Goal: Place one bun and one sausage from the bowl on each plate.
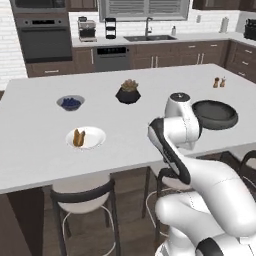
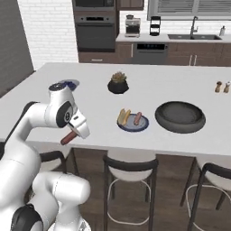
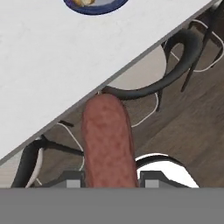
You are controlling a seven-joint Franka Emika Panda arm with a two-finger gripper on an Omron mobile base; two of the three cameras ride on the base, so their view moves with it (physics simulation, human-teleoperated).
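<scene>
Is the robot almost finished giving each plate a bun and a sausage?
Nearly! The blue-rimmed plate already has a bun and a sausage. The white plate has a bun on it, but no sausage shows there. The gripper holds a sausage, out past the counter edge above the stools. What's left: set it on the white plate. The big dark bowl looks empty.

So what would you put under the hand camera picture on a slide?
Sausage clamped in the jaws, over the counter edge and a stool below.
</scene>
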